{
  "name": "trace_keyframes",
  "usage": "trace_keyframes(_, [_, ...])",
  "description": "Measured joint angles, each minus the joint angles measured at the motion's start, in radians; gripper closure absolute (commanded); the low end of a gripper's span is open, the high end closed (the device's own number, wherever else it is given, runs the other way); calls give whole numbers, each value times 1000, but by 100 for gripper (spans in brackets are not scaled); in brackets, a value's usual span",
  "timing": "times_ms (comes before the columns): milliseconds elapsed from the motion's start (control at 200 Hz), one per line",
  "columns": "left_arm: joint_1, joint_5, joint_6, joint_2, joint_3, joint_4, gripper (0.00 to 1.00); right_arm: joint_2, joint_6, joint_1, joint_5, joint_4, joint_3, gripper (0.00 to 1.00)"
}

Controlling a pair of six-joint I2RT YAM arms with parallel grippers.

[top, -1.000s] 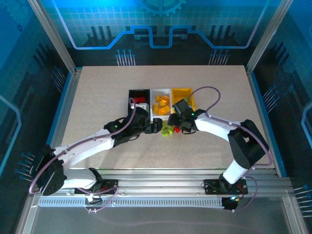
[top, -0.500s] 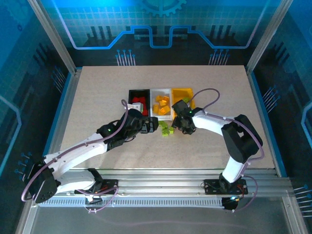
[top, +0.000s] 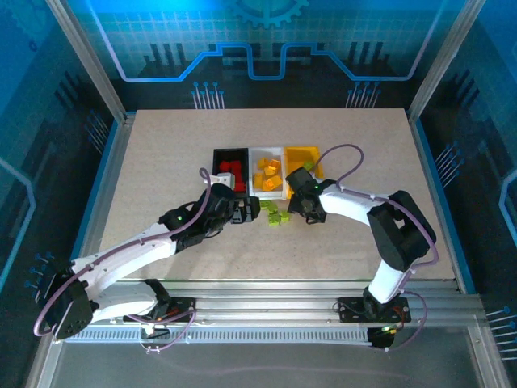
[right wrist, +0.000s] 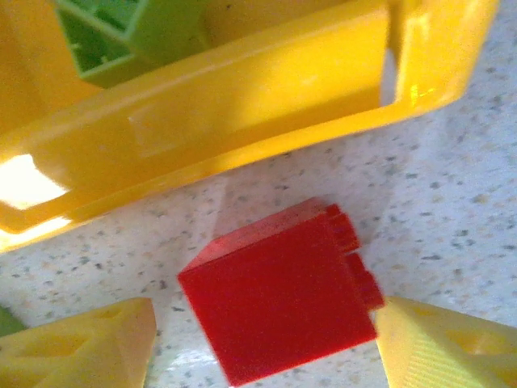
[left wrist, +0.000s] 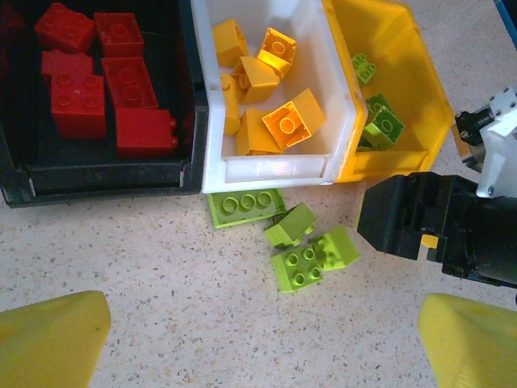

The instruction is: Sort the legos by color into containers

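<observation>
Speckled tabletop (right wrist: pixel 452 202): red brick (right wrist: pixel 279 311) on its side at lower centre, just below yellow bin (right wrist: pixel 242 105). Studs pointing right, axis roughly finger to finger. Right gripper (right wrist: pixel 258 335) unclenched, straddling brick, gap at left finger. Left gripper (left wrist: pixel 262 339) spread wide, empty, near green bricks (left wrist: pixel 311 259).

table (top: pixel 161 162): beige speckled top | walls (top: pixel 266 40): blue-lit circuit-pattern panels | frame (top: pixel 89 61): aluminium posts

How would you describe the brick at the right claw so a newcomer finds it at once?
Find the yellow bin, rightmost in its row. On the table just outside its wall, a red brick lies between the right claw's yellow fingers. The other loose bricks are all lime green.
</observation>
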Motion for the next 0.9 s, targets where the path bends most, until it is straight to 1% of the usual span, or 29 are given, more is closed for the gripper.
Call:
trace_keyframes(95, [0, 0, 0, 0, 0, 0, 1, 1, -27, -10, 16, 0, -11, 31])
trace_keyframes(230, [0, -1, 0, 0, -2, 0, 1, 15, -59, -18, 25, 3, -12, 40])
trace_keyframes(355, [0, 0, 0, 2, -6, -1, 1, 28, -108, -18, 33, 20, -13, 41])
trace_keyframes(535, [0, 0, 0, 20, -6, -1, 1, 35, -214, -18, 41, 55, -13, 53])
trace_keyframes(620, [0, 0, -1, 24, -6, -1, 1, 35, -238, -18, 43, 61, -13, 59])
trace_keyframes(770, [0, 0, -2, 25, -19, -1, 1, 23, -262, -18, 42, 75, -27, 64])
trace_keyframes(901, [0, -1, -10, 24, -34, -11, 1, -66, -278, -10, 40, 66, -94, 66])
